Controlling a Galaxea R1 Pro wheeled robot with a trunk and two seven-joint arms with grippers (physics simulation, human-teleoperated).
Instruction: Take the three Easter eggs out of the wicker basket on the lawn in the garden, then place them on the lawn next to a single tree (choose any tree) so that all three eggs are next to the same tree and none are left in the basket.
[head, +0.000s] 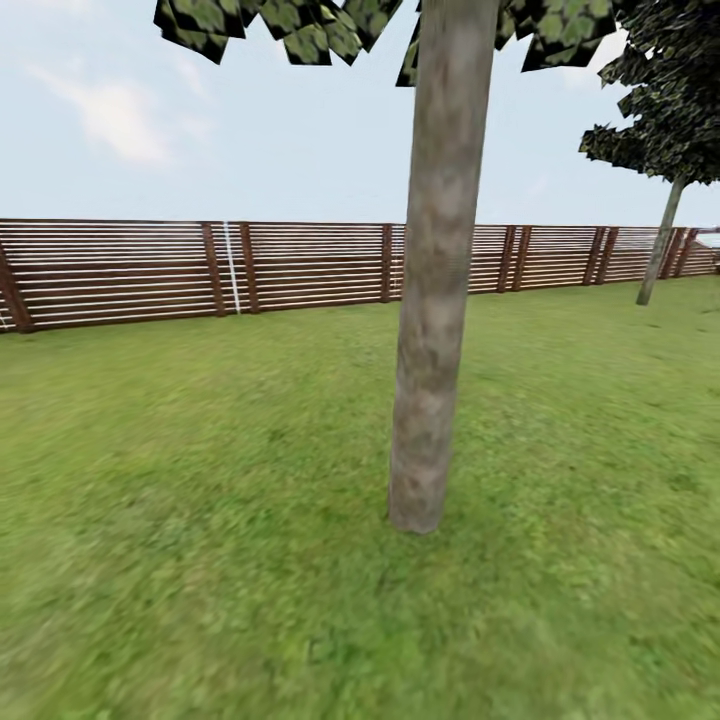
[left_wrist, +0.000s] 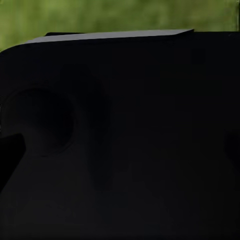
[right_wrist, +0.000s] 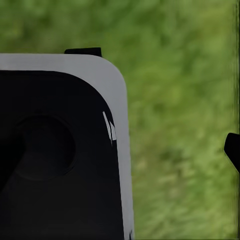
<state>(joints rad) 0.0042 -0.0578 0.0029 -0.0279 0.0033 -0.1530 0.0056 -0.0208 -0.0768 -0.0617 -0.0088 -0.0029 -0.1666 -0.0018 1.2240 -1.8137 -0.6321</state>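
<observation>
Head view: tree (head: 432, 300); wrists, perhaps lawn (right_wrist: 180, 100).

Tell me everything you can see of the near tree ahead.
The tree stands upright mid-frame on the lawn, close ahead. Its trunk is straight, pale grey-tan and mottled, narrowing slightly towards the base where it meets the grass. The dark green, pale-spotted crown shows along the head view's top edge. Nothing touches the trunk. A brown slatted fence runs behind it.
</observation>
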